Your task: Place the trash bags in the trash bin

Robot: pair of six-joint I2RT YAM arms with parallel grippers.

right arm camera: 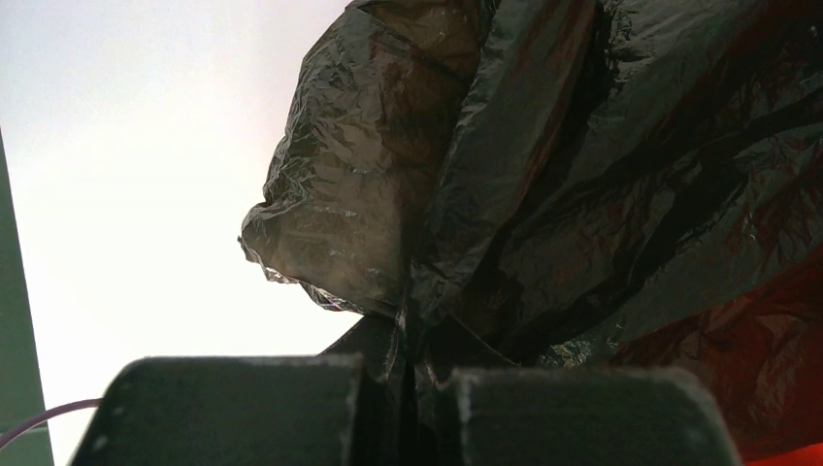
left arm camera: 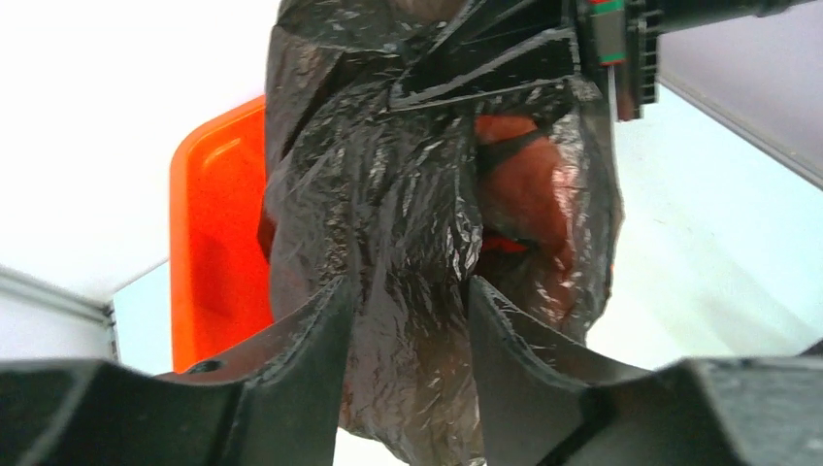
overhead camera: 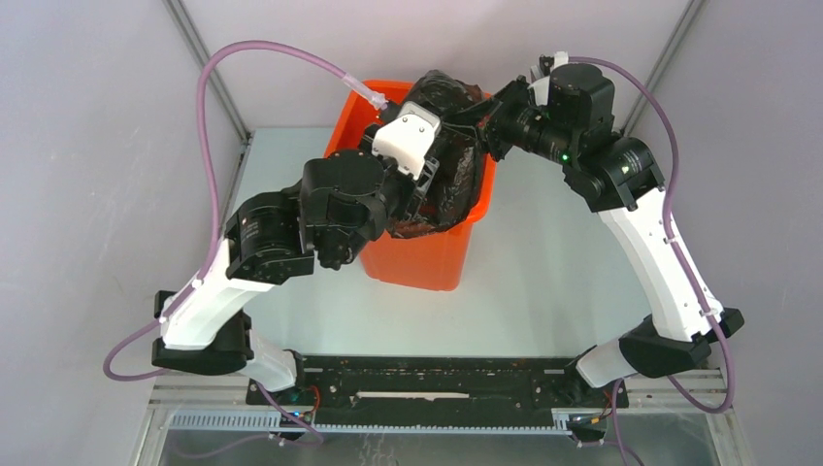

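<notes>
Trash bag (overhead camera: 451,175) glossy black, reddish-tinted; trash bin (overhead camera: 427,257) bright orange.

The trash bag (left arm camera: 408,223) is thin, glossy, crinkled black plastic film, the trash bin (overhead camera: 427,257) smooth orange plastic with a soft sheen, the left gripper (left arm camera: 410,286) matt, faintly ridged black plastic, the arm shells (overhead camera: 199,311) glossy white plastic, and the tabletop (overhead camera: 553,282) pale and matt.

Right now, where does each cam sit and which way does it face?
Top external: above and behind the robot, looking down at table, trash bin, trash bag; left arm and right arm show.
Left wrist: on the left arm, facing the bag, bin behind; left pincer straddles the bag.
Right wrist: on the right arm, close on the bag; right pincer shut on a fold.
Shared: all see the bag; top and left wrist show the bin.
</notes>
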